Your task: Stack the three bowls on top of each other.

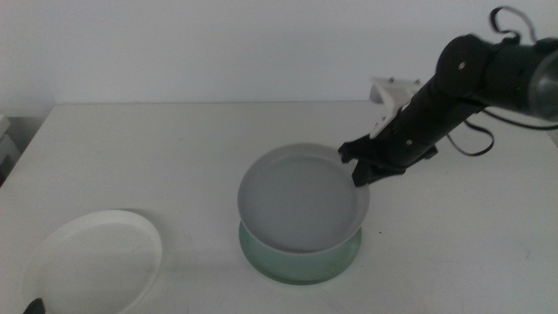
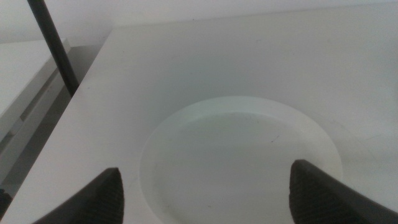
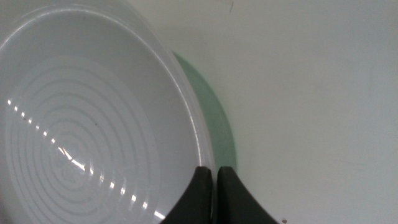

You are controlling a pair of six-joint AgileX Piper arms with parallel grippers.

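The grey-blue bowl [image 1: 301,199] hangs tilted just above the mint green bowl [image 1: 303,260], which sits on the table at centre front. My right gripper [image 1: 357,170] comes in from the right and is shut on the grey-blue bowl's far right rim. In the right wrist view its jaws pinch that rim [image 3: 200,144], with the green bowl [image 3: 219,118] showing beneath. The white bowl [image 1: 91,262] lies on the table at front left. My left gripper [image 2: 205,190] waits open just above the white bowl [image 2: 242,155], at the picture's bottom left corner in the middle view.
The table's left edge [image 1: 22,148] runs near the white bowl. A dark rod [image 2: 53,43] stands beyond that edge in the left wrist view. A white mount [image 1: 394,92] is fixed to the right arm's wrist.
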